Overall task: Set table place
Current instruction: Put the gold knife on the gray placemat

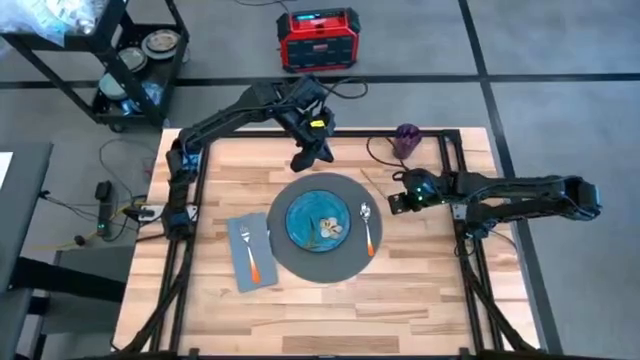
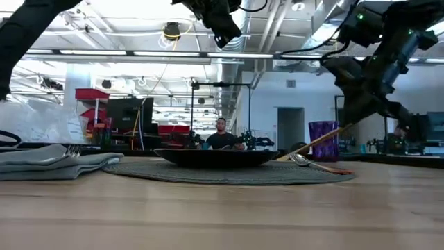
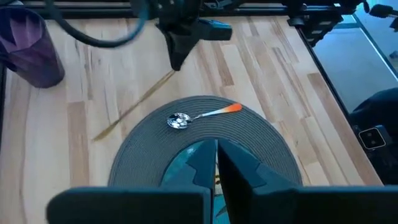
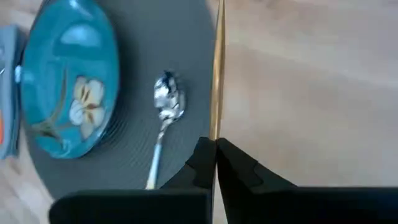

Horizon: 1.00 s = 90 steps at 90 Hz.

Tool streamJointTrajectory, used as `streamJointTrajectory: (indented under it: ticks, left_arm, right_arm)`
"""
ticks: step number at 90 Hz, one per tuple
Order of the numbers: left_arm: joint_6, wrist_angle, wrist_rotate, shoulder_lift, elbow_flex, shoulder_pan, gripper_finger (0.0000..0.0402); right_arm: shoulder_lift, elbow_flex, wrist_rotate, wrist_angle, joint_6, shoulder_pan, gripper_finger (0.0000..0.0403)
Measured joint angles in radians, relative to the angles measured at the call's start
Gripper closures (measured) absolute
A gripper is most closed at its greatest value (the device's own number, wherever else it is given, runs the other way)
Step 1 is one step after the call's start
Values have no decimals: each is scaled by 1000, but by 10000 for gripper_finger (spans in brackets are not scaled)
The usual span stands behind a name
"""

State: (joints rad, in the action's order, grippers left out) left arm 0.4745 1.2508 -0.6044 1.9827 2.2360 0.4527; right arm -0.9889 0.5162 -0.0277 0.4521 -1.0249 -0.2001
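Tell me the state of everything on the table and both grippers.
Mat: lying flat.
Plate: resting on the mat.
Spoon: lying on the mat beside the plate.
Napkin: folded, beside the mat.
Fork: lying on the napkin.
Cup: upright, apart from the mat.
Left gripper: shut, empty, above the mat.
Right gripper: shut on a thin stick.

Near table [image 1: 330, 315] strip bare; mat [image 1: 345, 262], plate [image 1: 318, 220], spoon [image 1: 368, 226], napkin [image 1: 249, 252] fill centre; cup [image 1: 407, 140] far right.
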Motion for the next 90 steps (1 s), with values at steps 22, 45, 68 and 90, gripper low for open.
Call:
streamJointTrajectory:
  ticks: [22,45,68,90]
  left_arm:
    - [-7,0,0,0,0,-1,401]
    - [-15,1,0,0,0,-1,401]
    - [-15,6,0,0,0,-1,401]
    - [-80,-73,0,-1,-161,-28,401]
  right_arm:
    - [-77,1,0,-117,-60,74,403]
    - [-160,2,0,-274,-133,146,403]
    - [-199,3,-135,-226,-202,178,400]
    - [-177,3,-189,-229,-216,125,333]
